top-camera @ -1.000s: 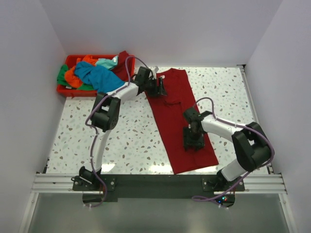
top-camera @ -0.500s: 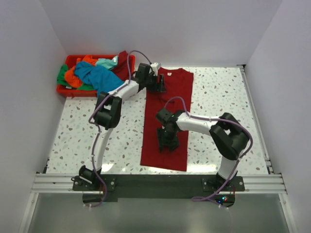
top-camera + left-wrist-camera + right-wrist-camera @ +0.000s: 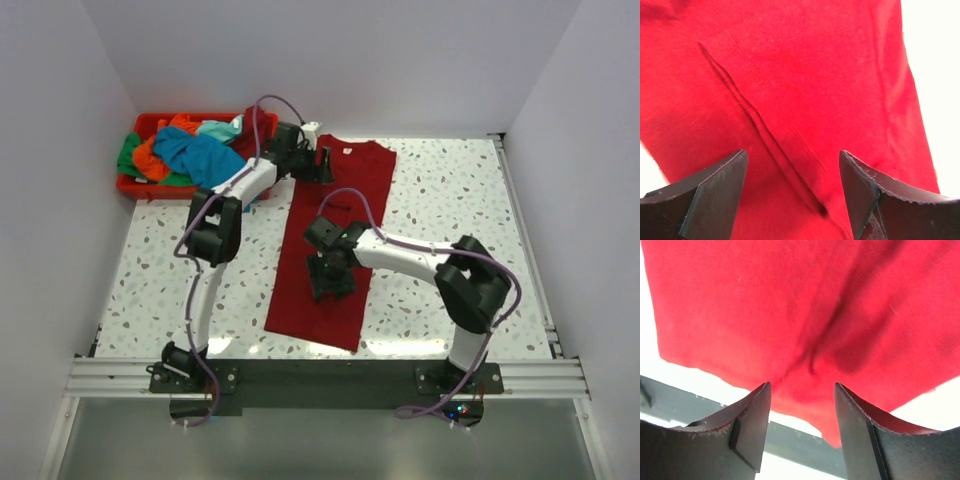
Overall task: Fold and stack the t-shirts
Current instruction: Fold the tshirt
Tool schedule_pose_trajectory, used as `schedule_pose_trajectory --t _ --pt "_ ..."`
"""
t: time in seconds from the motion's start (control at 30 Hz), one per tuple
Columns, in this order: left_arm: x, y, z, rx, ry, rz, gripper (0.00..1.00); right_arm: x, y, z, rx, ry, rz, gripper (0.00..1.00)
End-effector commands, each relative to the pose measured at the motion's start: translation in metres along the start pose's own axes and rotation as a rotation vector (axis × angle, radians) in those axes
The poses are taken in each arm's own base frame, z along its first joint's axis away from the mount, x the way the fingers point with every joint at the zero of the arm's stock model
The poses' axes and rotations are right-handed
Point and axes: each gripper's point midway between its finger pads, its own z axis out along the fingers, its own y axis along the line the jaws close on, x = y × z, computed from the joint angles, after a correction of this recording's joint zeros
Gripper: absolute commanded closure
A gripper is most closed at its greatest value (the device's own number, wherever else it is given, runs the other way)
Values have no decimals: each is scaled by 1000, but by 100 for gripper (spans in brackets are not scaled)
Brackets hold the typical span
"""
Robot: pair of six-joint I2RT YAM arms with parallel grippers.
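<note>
A large dark red t-shirt lies as a long folded strip on the speckled table, collar at the far end, hem slanting to the near left. My left gripper is open and sits low on the shirt's far left edge; its wrist view shows red cloth with a diagonal crease between the spread fingers. My right gripper is open and sits low on the shirt's lower half; its view shows a puckered fold between the fingers. Teal, orange and green t-shirts lie heaped at the far left.
The red plastic bin holding the heap stands at the far left corner. White walls close in the left, back and right. A dark aluminium rail runs along the near edge, close to the shirt's hem.
The right gripper has swept left, and the shirt's near end has swung with it from the right side to left of centre. The left gripper has shifted slightly at the collar end.
</note>
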Motion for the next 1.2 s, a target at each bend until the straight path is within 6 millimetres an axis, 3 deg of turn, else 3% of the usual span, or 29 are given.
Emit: schedule_pose_trajectory --t 0.0,0.1,0.13,0.17,0.2,0.23,0.27,0.33,0.37,0.43,0.47,0.53,0.57,0.63,0.67,0.73,0.87,1.03,1.17 --pt "-90 -26 -84 -14 -182 90 21 -3 -9 -53 30 -93 -28 43" --pt "-97 -31 -124 -57 -210 90 21 20 -30 -62 61 -77 -15 43" --pt "-105 -41 -148 -70 -241 98 21 26 -35 -62 67 -70 -11 43" --pt "-81 -33 -148 -101 -197 68 21 40 -45 -59 79 -50 -6 43" --pt "-71 -32 -155 -117 -184 55 21 46 -49 -58 80 -39 -2 43" --pt "-72 -40 -175 -126 -207 52 21 52 -53 -55 80 -32 0 43" --pt "-37 -28 -172 -171 -142 -1 21 64 -62 -49 94 -2 4 43" --pt "-18 -28 -192 -215 -128 -36 21 76 -65 -43 74 19 11 43" --pt "18 -22 -191 -232 -59 -80 22 79 -64 -41 62 21 11 44" --pt "43 -30 -207 -224 -24 -97 24 85 -49 -36 -6 15 15 44" --pt "77 -26 -208 -236 41 -127 25 93 -50 -30 -9 34 17 45" --pt "97 -30 -227 -258 63 -154 25 101 -42 -22 -22 47 18 45" --pt "123 -28 -230 -270 105 -190 25 103 -43 -19 -13 54 15 46" --pt "132 -38 -245 -258 94 -207 26 104 -39 -17 -9 53 0 47" --pt "149 -38 -247 -265 120 -239 27 104 -38 -17 -11 52 -3 47" --pt "163 -48 -255 -258 137 -244 30 106 -39 -16 -10 55 -5 47" --pt "207 -55 -266 -321 241 -279 30 115 -40 -9 -17 91 -2 48" --pt "230 -82 -267 -278 264 -298 30 121 -42 -2 -15 124 10 51" --pt "253 -87 -268 -296 318 -301 31 121 -45 -2 -8 117 12 57"
